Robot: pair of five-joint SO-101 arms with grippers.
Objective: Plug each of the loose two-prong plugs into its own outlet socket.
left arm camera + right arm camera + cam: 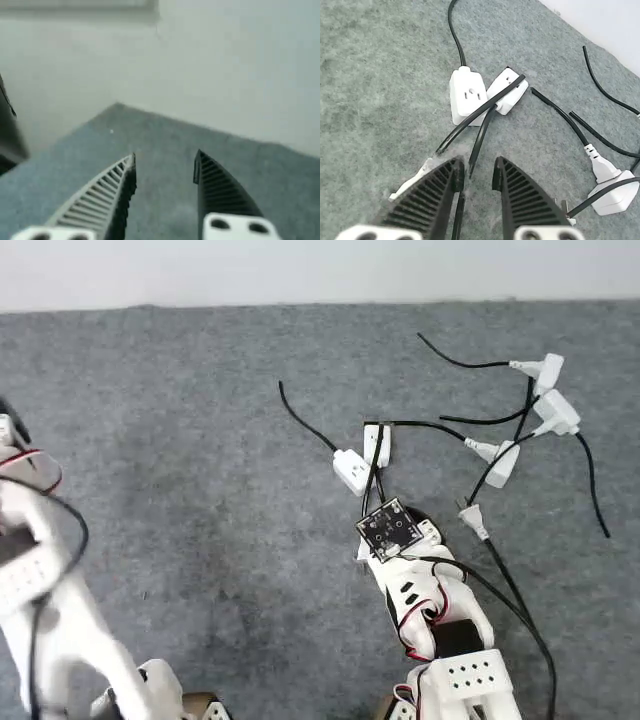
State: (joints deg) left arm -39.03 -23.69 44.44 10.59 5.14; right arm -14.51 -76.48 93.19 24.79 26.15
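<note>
Grey worktop (200, 440): right fingers (520, 200) narrowly apart near a likely light, rigid plug (473, 519), best held by its body; left fingers (105, 200) apart.

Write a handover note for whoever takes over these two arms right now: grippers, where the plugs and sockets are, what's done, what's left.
Left gripper: open, empty, raised above the grey felt table.
Right gripper: open, low over the felt, just short of an empty white outlet socket and a second empty socket beside it, with black cables lying across both.
Loose white two-prong plug: on the felt, right of that gripper in the high view.
Done: farther right, one white plug looks seated in a far white socket. The white pieces beyond it, cannot tell.
Left: put the loose plug into an empty socket, then check the rest.
</note>
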